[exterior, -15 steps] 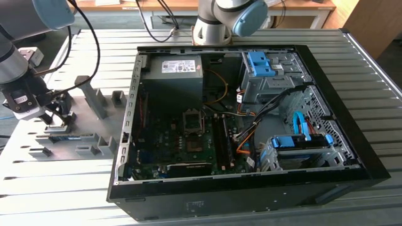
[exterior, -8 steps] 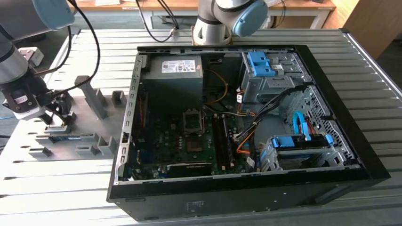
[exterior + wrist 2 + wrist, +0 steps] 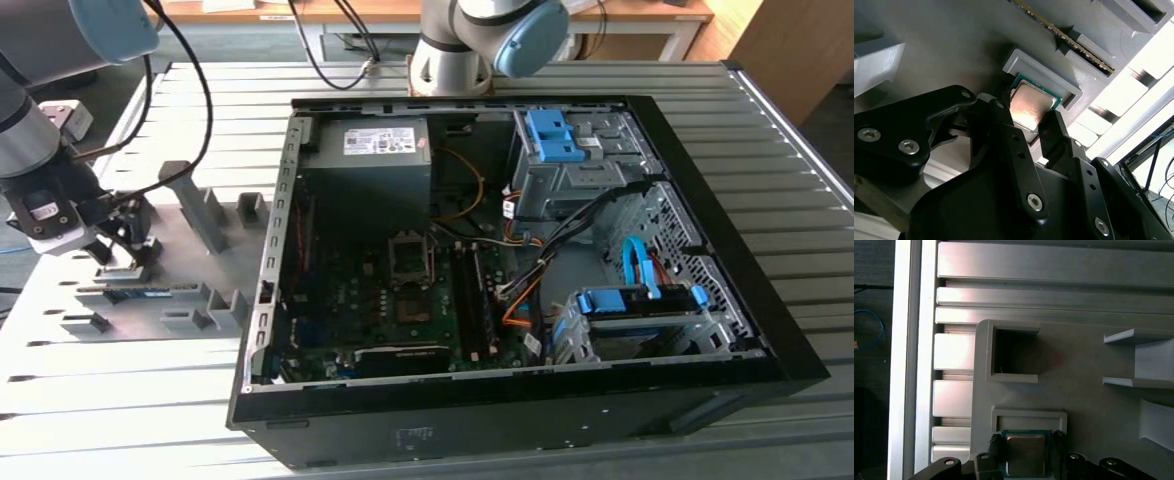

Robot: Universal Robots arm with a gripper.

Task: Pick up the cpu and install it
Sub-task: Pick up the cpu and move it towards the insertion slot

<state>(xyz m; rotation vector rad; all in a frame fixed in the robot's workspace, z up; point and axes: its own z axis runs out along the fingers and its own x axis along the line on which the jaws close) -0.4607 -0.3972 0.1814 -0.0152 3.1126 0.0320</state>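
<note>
While astride cpu (image 3: 1025, 454) edges, jaws (apart)

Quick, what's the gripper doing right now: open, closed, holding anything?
Gripper: down at the cpu, which sits in its grey holder; whether it is shut on the chip cannot be told.

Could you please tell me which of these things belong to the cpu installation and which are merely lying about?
Belong to the job:
the cpu in its grey holder
the claw at it
the socket in the computer case

Just lying about:
the memory stick
the power-supply box
the blue drive cage
</note>
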